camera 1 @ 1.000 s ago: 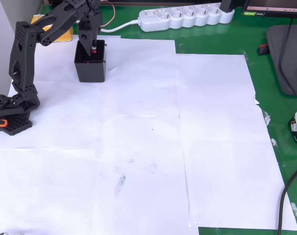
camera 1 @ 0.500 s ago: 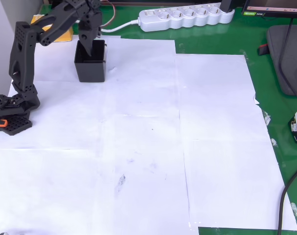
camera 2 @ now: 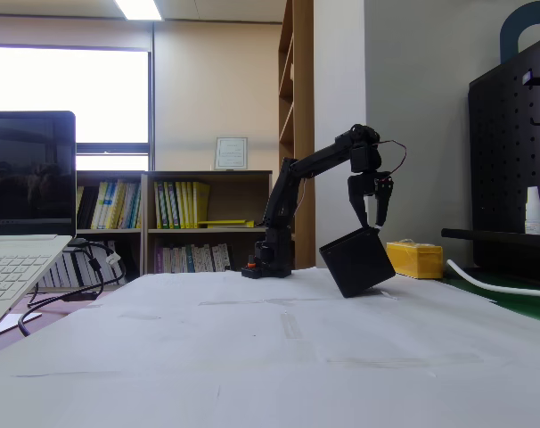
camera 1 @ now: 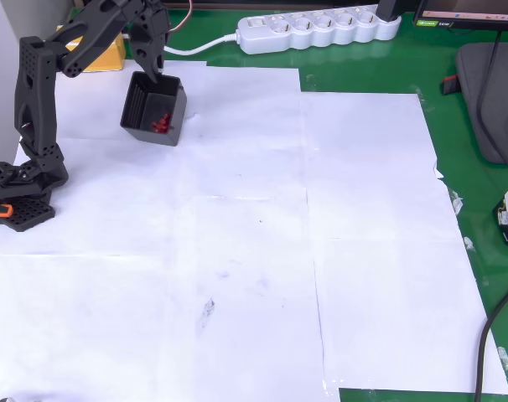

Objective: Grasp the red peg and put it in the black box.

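- The worktop (camera 1: 237, 251) is covered with white paper sheets (camera 2: 279, 357) over green
- The black box (camera 1: 154, 110) sits tilted near the paper's far left corner in the overhead view; in the fixed view (camera 2: 359, 259) it rests on one lower edge
- The claw (camera 1: 153, 69) hangs over the box's far rim, fingers a little apart, holding the box tilted
- Several small red pieces, the red peg (camera 1: 162, 126) among them, lie inside the box
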You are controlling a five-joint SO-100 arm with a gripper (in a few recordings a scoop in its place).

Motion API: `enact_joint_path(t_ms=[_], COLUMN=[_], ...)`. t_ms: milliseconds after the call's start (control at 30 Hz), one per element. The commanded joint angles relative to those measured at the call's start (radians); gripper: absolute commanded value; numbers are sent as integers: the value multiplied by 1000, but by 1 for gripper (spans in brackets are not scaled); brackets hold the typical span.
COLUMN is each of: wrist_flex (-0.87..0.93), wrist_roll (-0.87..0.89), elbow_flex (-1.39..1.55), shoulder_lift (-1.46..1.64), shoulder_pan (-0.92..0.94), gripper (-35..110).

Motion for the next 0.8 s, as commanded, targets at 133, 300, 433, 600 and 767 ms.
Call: enact_joint_path(t_ms=[133, 300, 433, 600, 767], wrist_flex=[86, 86, 86, 86, 86], wrist_roll=[0, 2, 0, 8, -5], elbow_flex=[17, 9, 9, 11, -2], shoulder_lift=[-83, -84, -87, -91, -126], shoulder_pan=[-20, -23, -21, -14, 6], gripper=[19, 34, 36, 35, 35])
